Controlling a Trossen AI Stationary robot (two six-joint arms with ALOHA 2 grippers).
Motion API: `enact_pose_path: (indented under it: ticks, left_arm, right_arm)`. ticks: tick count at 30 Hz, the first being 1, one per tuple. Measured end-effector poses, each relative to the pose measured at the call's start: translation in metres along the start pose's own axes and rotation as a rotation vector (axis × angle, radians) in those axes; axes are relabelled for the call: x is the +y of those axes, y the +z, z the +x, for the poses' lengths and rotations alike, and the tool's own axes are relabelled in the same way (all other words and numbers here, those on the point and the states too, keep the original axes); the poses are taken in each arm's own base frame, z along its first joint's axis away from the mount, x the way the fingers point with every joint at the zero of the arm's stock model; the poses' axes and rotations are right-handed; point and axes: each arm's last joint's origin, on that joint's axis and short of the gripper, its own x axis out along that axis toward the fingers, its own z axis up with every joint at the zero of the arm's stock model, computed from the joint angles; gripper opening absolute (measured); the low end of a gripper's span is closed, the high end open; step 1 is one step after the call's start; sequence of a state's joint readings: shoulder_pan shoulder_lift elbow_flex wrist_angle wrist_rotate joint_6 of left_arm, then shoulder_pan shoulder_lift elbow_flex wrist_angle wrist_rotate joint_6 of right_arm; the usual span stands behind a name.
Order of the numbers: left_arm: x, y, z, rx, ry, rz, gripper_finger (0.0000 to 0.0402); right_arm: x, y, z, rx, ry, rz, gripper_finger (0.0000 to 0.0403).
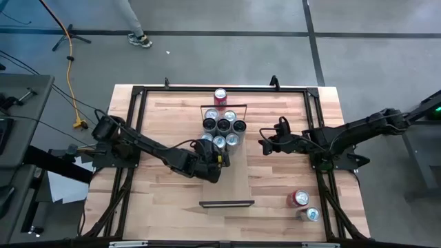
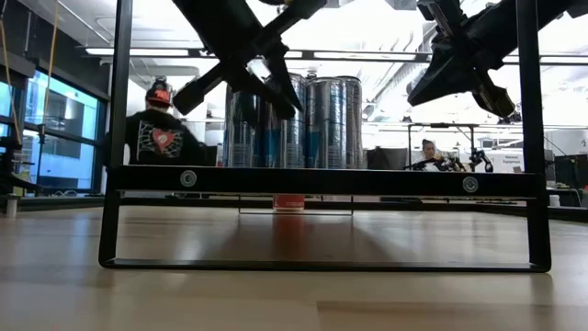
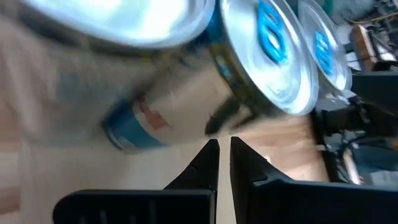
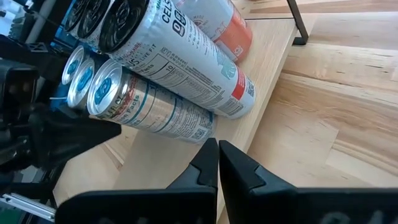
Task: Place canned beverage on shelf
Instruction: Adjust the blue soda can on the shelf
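From above, the shelf is a long pale plank on the desk carrying nine upright cans: eight silver- or black-topped ones clustered, one red can at the far end. The left pincer, fingers together, sits just beside the cluster's near edge; the right pincer, also closed and empty, hovers off the plank's right side. Two loose cans lie at the desk's near right corner.

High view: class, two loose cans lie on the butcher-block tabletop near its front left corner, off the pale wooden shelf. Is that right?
Not quite. The two loose cans, a red can and a silver-topped can, sit near the front right corner of the butcher-block tabletop, not the left. The high view shows it; they are indeed off the pale wooden shelf.
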State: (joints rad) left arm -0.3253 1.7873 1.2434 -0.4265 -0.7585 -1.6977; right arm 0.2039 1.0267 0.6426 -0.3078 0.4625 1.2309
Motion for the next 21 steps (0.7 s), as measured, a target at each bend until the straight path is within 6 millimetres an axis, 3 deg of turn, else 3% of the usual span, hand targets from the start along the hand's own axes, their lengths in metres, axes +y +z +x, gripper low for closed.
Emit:
enact_pose_path:
  ticks: [13, 21]
  left_arm:
    - [0.0, 0.012, 0.01, -0.017, 0.024, 0.089, 0.0]
    - [-0.001, 0.012, 0.007, 0.031, 0.02, 0.155, 0.0]
  right_arm:
    - [0.003, 0.001, 0.0, -0.001, 0.035, 0.018, 0.0]
    - [0.008, -0.005, 0.002, 0.024, 0.065, 0.065, 0.0]
